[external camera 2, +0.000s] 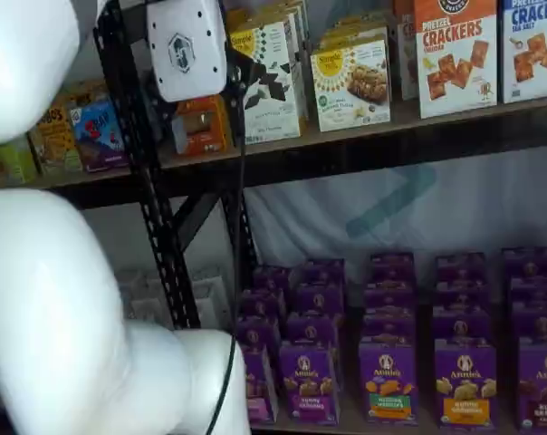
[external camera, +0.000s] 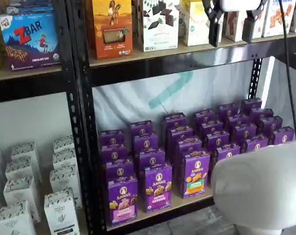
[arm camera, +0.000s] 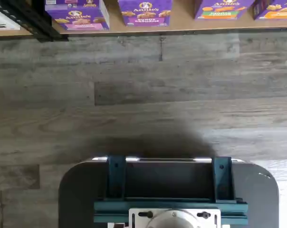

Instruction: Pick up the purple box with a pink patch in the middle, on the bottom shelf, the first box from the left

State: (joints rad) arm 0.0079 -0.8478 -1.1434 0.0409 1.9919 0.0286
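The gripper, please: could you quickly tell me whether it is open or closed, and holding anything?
Gripper: open, a wide gap between its fingers, holding nothing, up by the upper shelf.

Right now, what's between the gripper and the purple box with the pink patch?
In a shelf view, the upper shelf board lies between the gripper and the purple box.

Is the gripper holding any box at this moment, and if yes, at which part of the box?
Nothing is held. The gripper hangs at the upper shelf with its jaws open and empty, far above the purple box.
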